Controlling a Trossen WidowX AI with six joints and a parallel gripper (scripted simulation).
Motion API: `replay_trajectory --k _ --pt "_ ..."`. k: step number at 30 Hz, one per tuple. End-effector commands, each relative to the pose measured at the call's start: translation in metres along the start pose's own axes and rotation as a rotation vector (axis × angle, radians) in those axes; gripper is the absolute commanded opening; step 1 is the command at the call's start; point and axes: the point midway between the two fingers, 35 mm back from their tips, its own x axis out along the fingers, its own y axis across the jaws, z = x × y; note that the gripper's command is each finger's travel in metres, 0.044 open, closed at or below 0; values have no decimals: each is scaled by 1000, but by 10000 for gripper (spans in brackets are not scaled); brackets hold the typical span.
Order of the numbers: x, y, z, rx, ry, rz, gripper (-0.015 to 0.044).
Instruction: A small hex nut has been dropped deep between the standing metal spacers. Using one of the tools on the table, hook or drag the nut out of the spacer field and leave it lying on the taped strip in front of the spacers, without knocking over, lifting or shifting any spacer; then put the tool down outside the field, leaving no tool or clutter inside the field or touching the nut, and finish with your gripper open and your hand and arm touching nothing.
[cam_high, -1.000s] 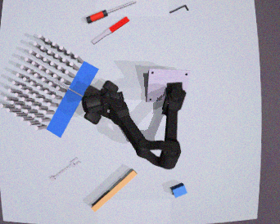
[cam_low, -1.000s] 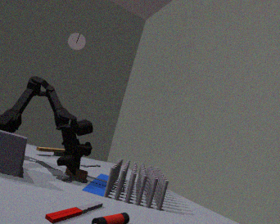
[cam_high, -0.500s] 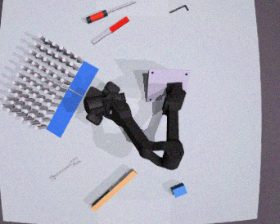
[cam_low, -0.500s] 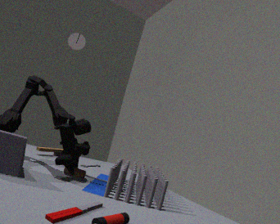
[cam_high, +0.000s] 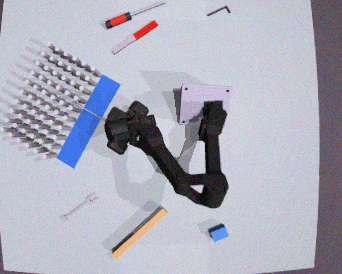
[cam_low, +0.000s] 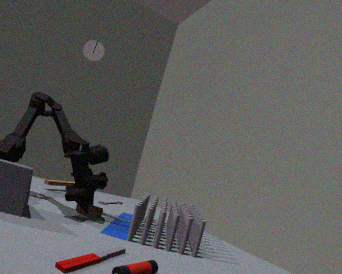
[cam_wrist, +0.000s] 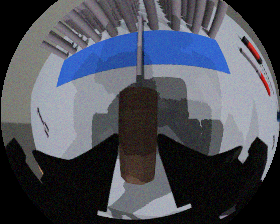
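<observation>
Nut: not visible to you in any view; presumably lodged among the spacers (cam_high: 47, 100), far left on the desk (cam_high: 270, 60). Judged small, light, hard and apt to slide or roll; catch it by the bore or behind a flat. Jaws: closed partway on the brown-handled hook tool (cam_wrist: 138, 128), shaft lying across the blue strip (cam_high: 89, 120) toward the field. Gripper (cam_high: 117, 131) sits just right of the strip.
</observation>
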Motion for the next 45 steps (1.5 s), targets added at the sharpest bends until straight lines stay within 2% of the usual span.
replay_trajectory --k 1,45 --pt "-1 -2 -3 8 -2 -4 0" --pt "-8 -2 -25 10 -2 -5 0"
